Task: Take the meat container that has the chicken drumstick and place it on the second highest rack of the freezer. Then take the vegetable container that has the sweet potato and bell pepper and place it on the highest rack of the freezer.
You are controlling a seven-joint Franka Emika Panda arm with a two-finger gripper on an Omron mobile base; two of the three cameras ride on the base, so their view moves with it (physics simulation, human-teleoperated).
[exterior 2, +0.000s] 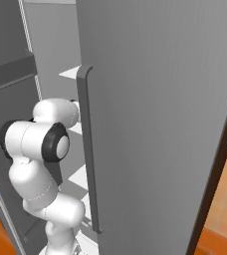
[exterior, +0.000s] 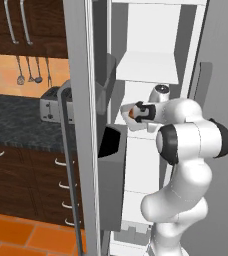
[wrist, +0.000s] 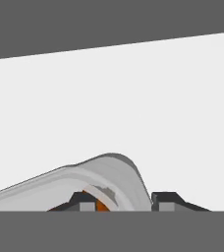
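Inside the open freezer (exterior: 151,60), the meat container (exterior: 131,117) with the orange chicken drumstick (exterior: 132,113) is at a white shelf (exterior: 136,127), next to the gripper (exterior: 139,111), whose fingers straddle its rim, grip or release unclear.

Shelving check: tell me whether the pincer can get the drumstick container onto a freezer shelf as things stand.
Probably yes: the freezer door stands open, and the pincer and the container are already inside, at a bare white shelf, though whether the pincer is gripping or releasing is unclear.

Glossy white, rounded arm (exterior: 186,165) segments joined by dark ringed joints, ending in a small dark-fingered claw (exterior: 137,112).
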